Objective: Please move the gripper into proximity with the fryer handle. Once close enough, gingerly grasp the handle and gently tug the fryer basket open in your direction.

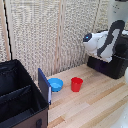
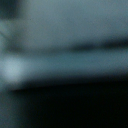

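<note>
Hovering at the counter's [image 1: 95,100] two o'clock edge, the arm [image 1: 102,42] leaned over the black fryer [image 1: 112,65]. Its claw was hidden, state impossible to tell; the handle was unseen too. A blind reach risked bumping the fryer.

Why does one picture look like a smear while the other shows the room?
The wrist view is fully out of focus: only grey-blue bands over a dark area, nothing recognisable. The exterior view is soft and low-resolution but evenly lit; the red cup and blue bowl read clearly.

Lab-like test setup: wooden tabletop [image 1: 95,100], woven screen backdrop [image 1: 45,35], robot arm [image 1: 102,42].
</note>
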{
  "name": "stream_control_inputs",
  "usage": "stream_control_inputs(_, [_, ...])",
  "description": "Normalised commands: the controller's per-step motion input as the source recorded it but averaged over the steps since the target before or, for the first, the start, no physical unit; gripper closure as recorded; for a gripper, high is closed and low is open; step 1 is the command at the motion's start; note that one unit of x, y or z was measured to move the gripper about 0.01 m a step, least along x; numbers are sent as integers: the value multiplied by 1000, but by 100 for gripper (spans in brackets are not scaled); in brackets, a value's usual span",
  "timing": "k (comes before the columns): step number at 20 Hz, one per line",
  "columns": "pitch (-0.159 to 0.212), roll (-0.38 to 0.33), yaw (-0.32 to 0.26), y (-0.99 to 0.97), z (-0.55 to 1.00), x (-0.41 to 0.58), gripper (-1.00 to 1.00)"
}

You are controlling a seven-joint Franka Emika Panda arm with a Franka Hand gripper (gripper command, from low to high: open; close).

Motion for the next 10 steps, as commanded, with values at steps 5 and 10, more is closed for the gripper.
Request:
stream_control_inputs(5, [134, 271, -100, 204, -17, 43, 100])
stream_control_inputs(10, [100, 375, -99, 386, 0, 23, 100])
